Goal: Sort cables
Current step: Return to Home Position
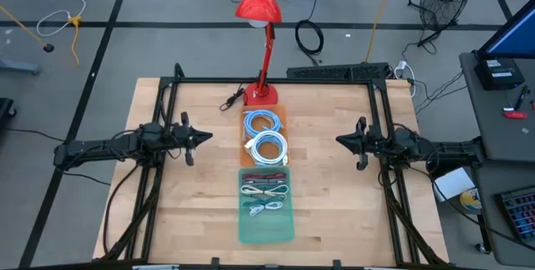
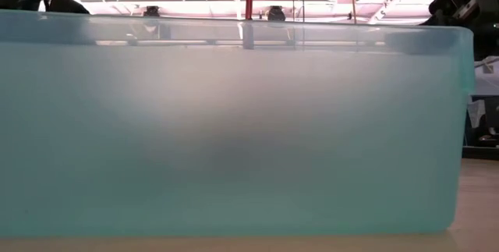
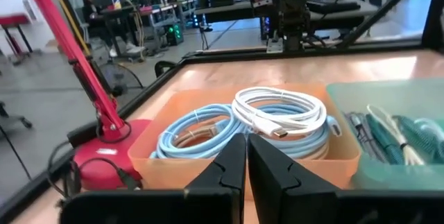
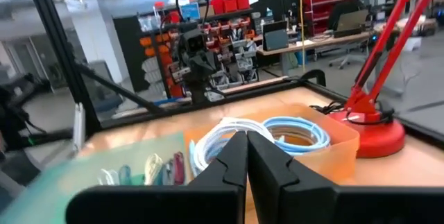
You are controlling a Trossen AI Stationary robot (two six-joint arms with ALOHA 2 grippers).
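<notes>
An orange tray (image 1: 285, 119) at the table's middle holds two light-blue coils (image 1: 260, 122), and a white coil (image 3: 277, 109) lies on the nearer one. Right in front of it, a translucent teal bin (image 1: 266, 230) holds short grey, green and white bundles (image 1: 265, 191). My left gripper (image 1: 207, 136) hovers left of the trays, shut and pointing at them. My right gripper (image 1: 338, 140) hovers to their right, also shut and pointing at them. Each wrist view shows its fingers closed, the left gripper (image 3: 247, 144) and the right gripper (image 4: 246, 141), with the trays beyond.
A red desk lamp stands with its base (image 1: 261, 94) just behind the orange tray, its arm rising toward the far edge, its thin black cord (image 1: 230, 100) beside it. The teal bin's wall (image 2: 234, 127) fills the low view. Bare wood lies on both sides of the trays.
</notes>
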